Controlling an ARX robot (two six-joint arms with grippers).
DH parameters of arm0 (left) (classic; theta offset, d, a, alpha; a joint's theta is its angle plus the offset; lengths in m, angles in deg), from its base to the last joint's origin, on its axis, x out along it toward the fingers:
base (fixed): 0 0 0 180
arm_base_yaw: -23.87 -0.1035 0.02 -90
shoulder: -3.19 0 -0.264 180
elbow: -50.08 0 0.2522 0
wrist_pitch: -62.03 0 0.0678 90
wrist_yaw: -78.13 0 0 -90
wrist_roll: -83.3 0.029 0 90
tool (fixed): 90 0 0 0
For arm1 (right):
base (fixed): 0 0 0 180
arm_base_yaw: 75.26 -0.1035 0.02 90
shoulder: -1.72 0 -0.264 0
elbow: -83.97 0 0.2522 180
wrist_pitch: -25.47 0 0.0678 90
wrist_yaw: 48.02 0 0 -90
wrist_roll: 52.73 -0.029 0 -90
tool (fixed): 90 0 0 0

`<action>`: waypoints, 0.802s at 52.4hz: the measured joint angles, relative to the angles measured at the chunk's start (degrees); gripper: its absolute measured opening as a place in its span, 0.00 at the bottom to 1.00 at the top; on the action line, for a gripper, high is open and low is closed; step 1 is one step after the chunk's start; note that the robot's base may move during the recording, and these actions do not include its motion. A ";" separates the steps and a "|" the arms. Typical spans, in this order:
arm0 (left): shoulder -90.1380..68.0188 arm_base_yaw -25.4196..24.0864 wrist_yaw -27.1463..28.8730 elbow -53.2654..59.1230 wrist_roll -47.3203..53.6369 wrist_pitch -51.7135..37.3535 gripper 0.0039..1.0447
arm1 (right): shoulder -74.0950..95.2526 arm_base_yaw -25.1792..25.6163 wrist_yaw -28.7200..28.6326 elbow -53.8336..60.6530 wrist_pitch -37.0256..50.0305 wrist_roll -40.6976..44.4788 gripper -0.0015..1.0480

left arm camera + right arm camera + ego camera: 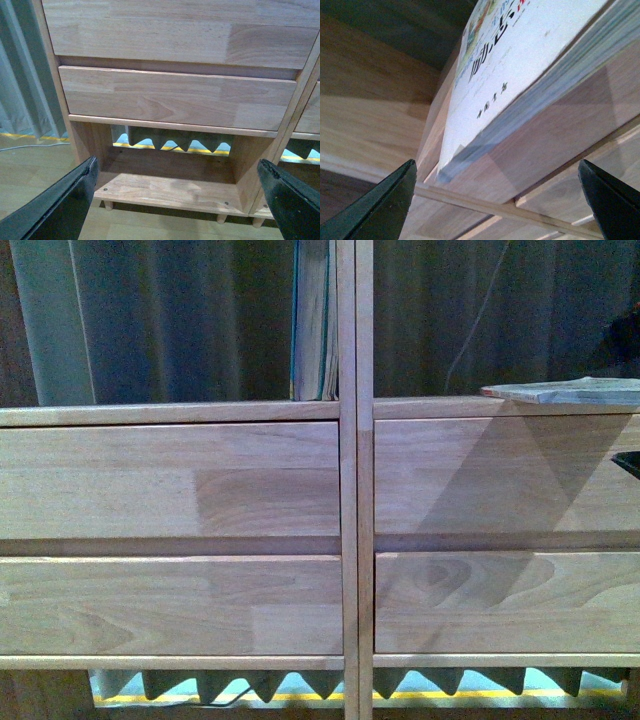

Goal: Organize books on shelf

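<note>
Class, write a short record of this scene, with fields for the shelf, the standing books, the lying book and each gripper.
Shelf: light natural-wood two-column shelf with four plain drawer fronts.
Standing books: thin teal-edged books, upright in the left compartment against the central divider.
Lying book: white-covered printed book, flat on the right compartment's board.
Left arm: left gripper open, empty, facing the lower drawers.
Right arm: right gripper open, empty, facing the lying book.
</note>
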 joint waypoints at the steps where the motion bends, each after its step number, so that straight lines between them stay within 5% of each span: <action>1: 0.00 0.00 0.00 0.00 0.00 0.00 0.94 | 0.96 -0.02 0.42 -1.03 -0.26 -0.44 0.93; 16: 0.00 0.00 0.00 0.00 0.00 0.00 0.94 | 10.03 0.00 4.28 -14.19 -5.84 -3.06 0.92; 42: 0.00 0.00 0.00 0.00 0.00 0.00 0.94 | 13.03 0.68 6.19 -20.72 -6.69 -4.48 0.18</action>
